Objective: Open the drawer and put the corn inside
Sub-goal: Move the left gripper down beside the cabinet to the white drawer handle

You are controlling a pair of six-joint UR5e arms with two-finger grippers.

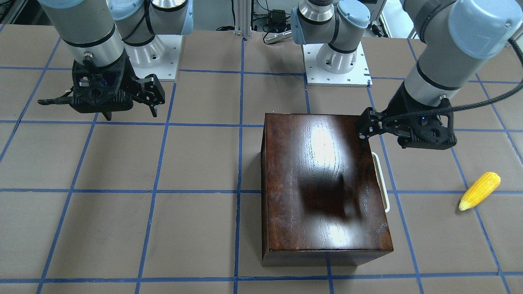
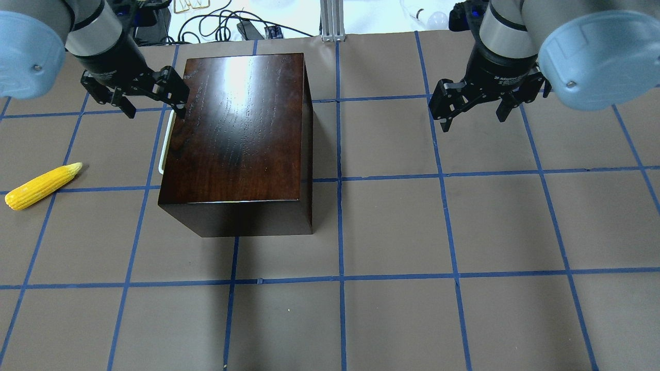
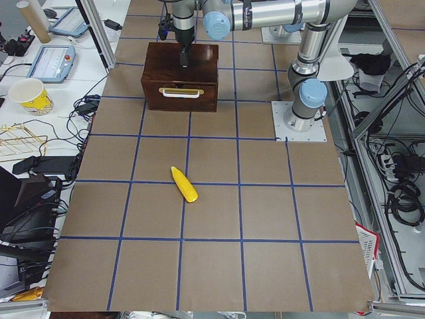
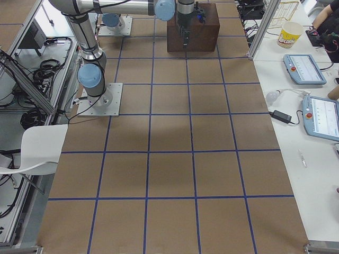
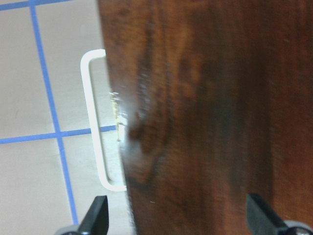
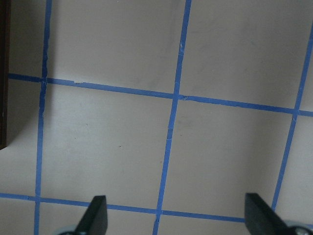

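The dark-brown box (image 2: 242, 123) stands on the table with its drawer (image 3: 179, 85) shut; only the front panel and white loop handle (image 2: 162, 147) show. The handle also shows in the left wrist view (image 5: 95, 122). The yellow corn (image 2: 42, 186) lies on the table apart from the box, on the handle side; it also shows in the front-facing view (image 1: 480, 190). My left gripper (image 2: 153, 107) is open and empty, above the box's top edge over the handle's far end. My right gripper (image 2: 474, 116) is open and empty, above bare table well away from the box.
The brown table cover has a blue tape grid. The two arm bases (image 1: 339, 61) (image 1: 151, 53) stand at the robot's edge. Side benches hold tablets (image 4: 303, 67) and a paper cup (image 3: 30, 95). A white chair (image 4: 32, 151) stands off the table.
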